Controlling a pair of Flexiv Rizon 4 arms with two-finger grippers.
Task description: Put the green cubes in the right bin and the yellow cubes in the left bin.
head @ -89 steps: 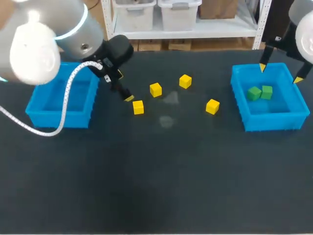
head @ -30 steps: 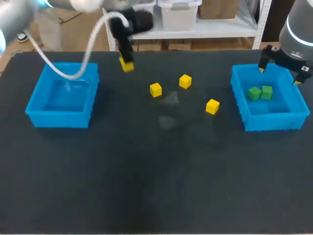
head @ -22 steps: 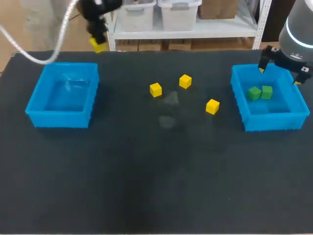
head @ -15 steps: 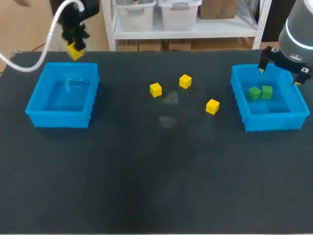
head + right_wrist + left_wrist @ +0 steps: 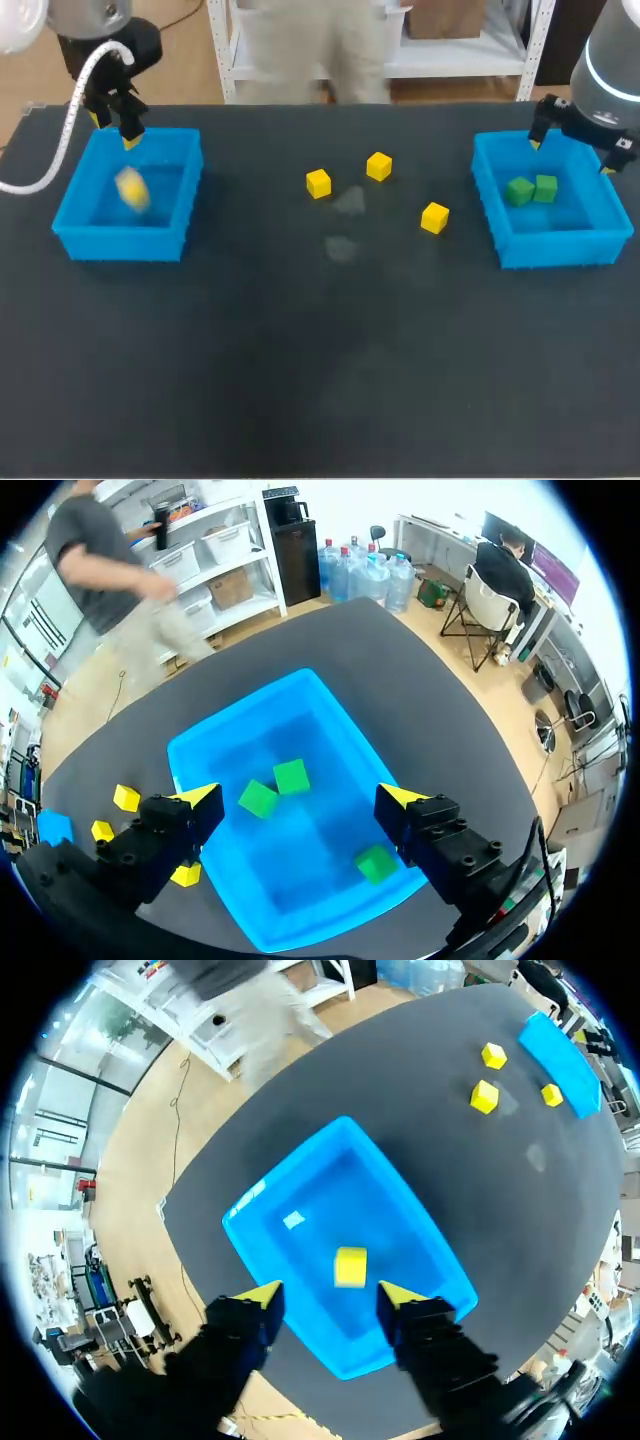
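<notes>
Three cubes (image 5: pixel 318 183) lie between the left bin (image 5: pixel 120 245) and right bin (image 5: pixel 560 250).

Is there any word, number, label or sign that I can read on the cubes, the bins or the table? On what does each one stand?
No text can be read on any of them.
The yellow cubes, the green cubes, the left bin, the right bin and the table show plain surfaces, with no print visible in any view.

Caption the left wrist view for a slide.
Left gripper open above the left bin, one yellow cube within its walls.
</notes>
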